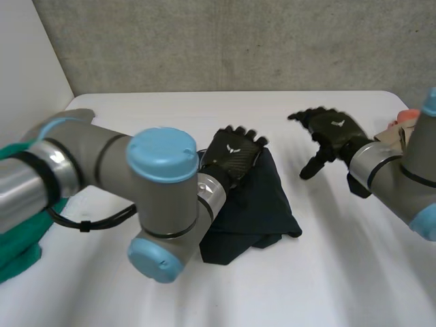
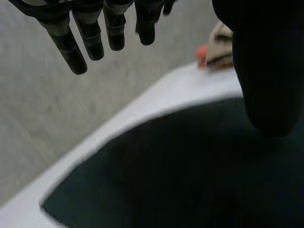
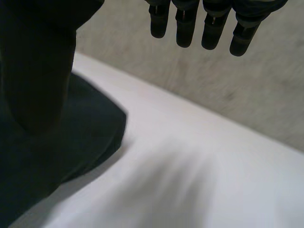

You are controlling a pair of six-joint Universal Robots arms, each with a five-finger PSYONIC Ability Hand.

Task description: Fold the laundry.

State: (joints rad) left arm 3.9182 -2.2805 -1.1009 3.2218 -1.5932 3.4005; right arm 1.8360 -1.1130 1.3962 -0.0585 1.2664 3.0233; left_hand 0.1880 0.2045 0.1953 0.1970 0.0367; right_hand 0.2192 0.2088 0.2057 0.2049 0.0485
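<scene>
No writing can be read. Each black hand carries one small white mark (image 1: 234, 148) on its back, shaped like a pair of wings.

There is one dark navy cloth (image 1: 255, 204). It lies in a folded heap in the middle of the white table (image 1: 327, 272). The left hand (image 1: 235, 158) is over the far left part of this cloth. Its fingers (image 2: 90, 38) are straight and released and grasp nothing, and the cloth lies under its palm. I cannot tell if the palm touches the cloth.

The right hand (image 1: 330, 136) is above the bare table, beside the cloth on its right and apart from it. Its fingers (image 3: 184, 28) hang relaxed and spread, with nothing in them.

One green cloth (image 1: 20, 245) lies at the left edge of the table, under the left arm. At the far right edge, behind the right arm, there is a folded beige cloth and something orange.
</scene>
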